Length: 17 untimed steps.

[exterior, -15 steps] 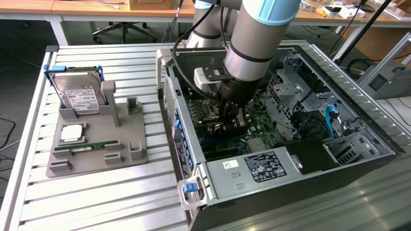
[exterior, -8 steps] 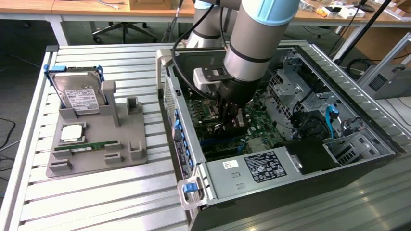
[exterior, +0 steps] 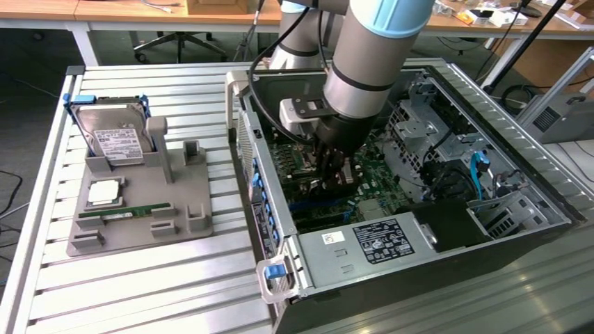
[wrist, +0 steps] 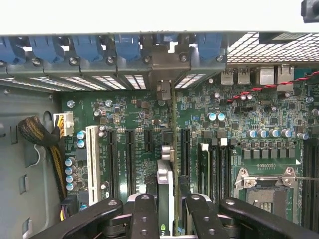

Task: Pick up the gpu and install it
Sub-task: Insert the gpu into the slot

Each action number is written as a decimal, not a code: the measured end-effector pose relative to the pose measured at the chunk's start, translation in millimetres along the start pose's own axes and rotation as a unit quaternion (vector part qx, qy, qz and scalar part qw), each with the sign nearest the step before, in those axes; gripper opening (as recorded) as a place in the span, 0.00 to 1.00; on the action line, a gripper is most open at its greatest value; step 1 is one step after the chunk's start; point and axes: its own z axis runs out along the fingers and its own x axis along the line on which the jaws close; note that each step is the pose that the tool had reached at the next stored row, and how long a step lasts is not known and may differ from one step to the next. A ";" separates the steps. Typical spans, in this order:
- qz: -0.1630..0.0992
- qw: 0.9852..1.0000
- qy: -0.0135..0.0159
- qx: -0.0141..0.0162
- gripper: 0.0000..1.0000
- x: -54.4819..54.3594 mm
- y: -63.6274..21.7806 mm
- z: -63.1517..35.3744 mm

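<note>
My gripper (exterior: 334, 179) reaches down into the open computer case (exterior: 278, 209), over the green motherboard (exterior: 376, 177). In the wrist view the gripper (wrist: 167, 211) is shut on the gpu (wrist: 165, 177). The card is seen edge-on as a thin upright board between the black fingers (wrist: 143, 214). It runs along a long black expansion slot (wrist: 130, 159) region of the motherboard (wrist: 249, 114). Its metal end bracket (wrist: 165, 62) meets the case's rear slot openings. I cannot tell whether its lower edge sits in a slot. The arm hides the card in the exterior view.
A grey holder (exterior: 139, 209) on the slatted table at the exterior view's left carries a hard drive in a blue frame (exterior: 113, 136), a CPU (exterior: 104, 191) and a green RAM stick (exterior: 125, 211). Inside the case are the power supply (exterior: 376, 243), the CPU socket (wrist: 266, 191) and a cable bundle (wrist: 42, 142).
</note>
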 end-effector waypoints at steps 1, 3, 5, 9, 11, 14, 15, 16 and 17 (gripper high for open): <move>0.000 1.000 0.000 0.000 0.27 0.1 0.0 0.1; 0.000 1.000 0.000 0.000 0.27 0.0 0.0 0.7; 0.000 1.000 0.000 0.000 0.27 0.0 0.0 1.3; 0.000 1.000 0.000 0.000 0.27 0.1 0.0 2.5; 0.000 1.000 0.001 0.000 0.27 0.1 -0.1 3.3; 0.000 1.000 0.001 0.000 0.27 0.1 0.0 4.0; 0.000 1.000 0.001 0.000 0.27 0.1 0.0 4.0; 0.000 1.000 0.001 0.000 0.27 0.1 0.0 4.1; 0.000 1.000 0.001 0.000 0.27 0.1 -0.1 4.1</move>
